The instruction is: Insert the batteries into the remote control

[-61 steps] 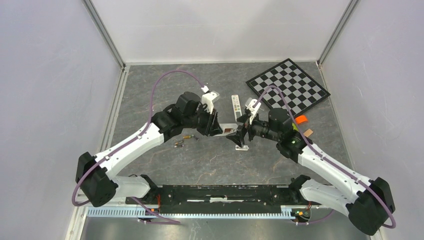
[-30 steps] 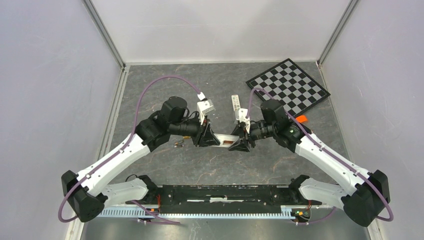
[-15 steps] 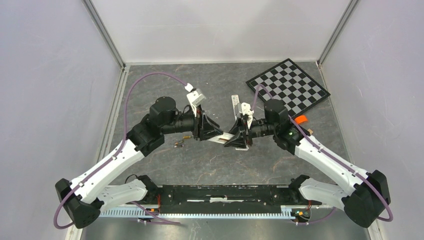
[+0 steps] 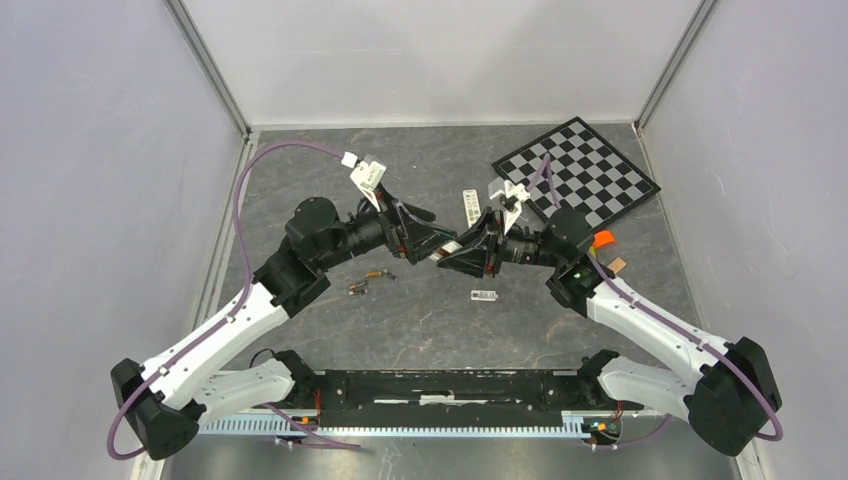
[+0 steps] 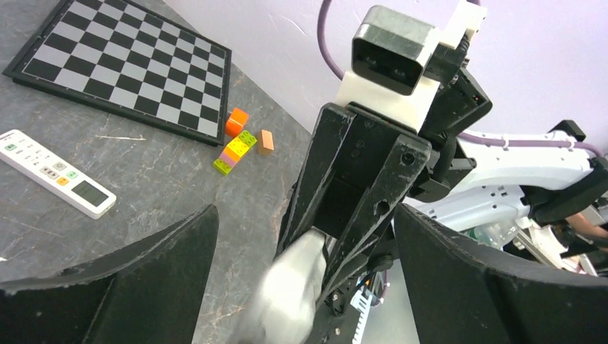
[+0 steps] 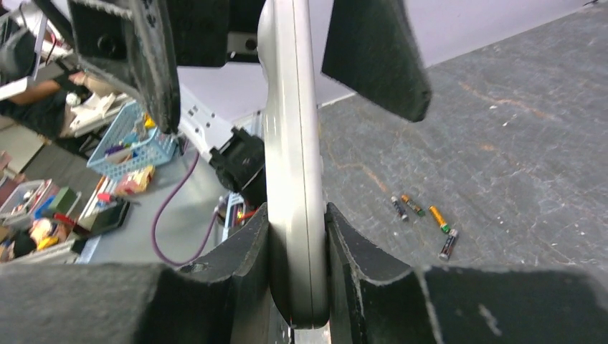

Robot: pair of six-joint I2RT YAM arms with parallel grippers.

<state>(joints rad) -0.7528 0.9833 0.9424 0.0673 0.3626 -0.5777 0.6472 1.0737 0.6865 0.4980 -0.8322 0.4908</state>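
Observation:
My right gripper (image 6: pixel 296 215) is shut on the edge of a white remote control (image 6: pixel 292 129), holding it up off the table. In the top view the remote control (image 4: pixel 450 247) hangs between the right gripper (image 4: pixel 468 252) and the left gripper (image 4: pixel 428 238). My left gripper (image 5: pixel 305 215) stands wide open, its fingers on either side of the remote control (image 5: pixel 290 287) without touching it. Several small batteries (image 6: pixel 423 215) lie loose on the grey table, to the left of the left gripper in the top view, batteries (image 4: pixel 372 280).
A second white remote with a screen (image 4: pixel 469 208) lies behind the grippers. A small white cover piece (image 4: pixel 484 295) lies on the table in front of them. A chessboard (image 4: pixel 575 172) and small coloured blocks (image 4: pixel 603 245) sit at the back right.
Both arms have lifted. The left gripper has opened and let go of the remote control, which stays in the right gripper. The cover piece now lies uncovered.

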